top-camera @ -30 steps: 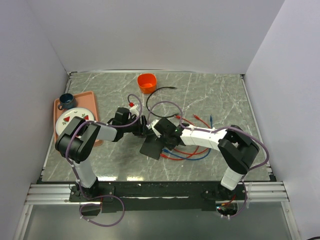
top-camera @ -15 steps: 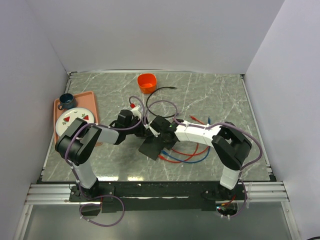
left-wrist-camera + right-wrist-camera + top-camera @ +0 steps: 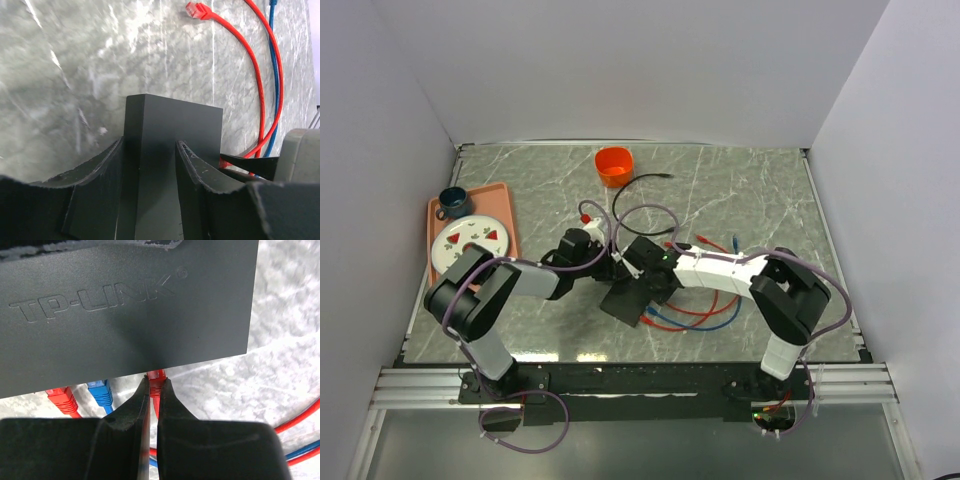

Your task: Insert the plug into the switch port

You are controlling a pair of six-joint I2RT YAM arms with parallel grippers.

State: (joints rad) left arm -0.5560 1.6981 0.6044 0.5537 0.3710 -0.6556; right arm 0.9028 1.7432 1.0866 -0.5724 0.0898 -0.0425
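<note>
Right gripper clenched on the red RJ45 plug, tip at the TP-Link switch edge mid-table; port itself hidden. Left gripper is part open around the switch's edge. Plug probably rigid, small, brittle, cable springy: pinch the body.

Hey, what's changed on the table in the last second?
The fingers of the left gripper closed partway around the black switch, while the left arm shifted and uncovered the plate. The right gripper, shut on the red plug, stayed at the switch's edge. The orange cup and tray stayed put; the switch and the red and blue cables shifted slightly.
</note>
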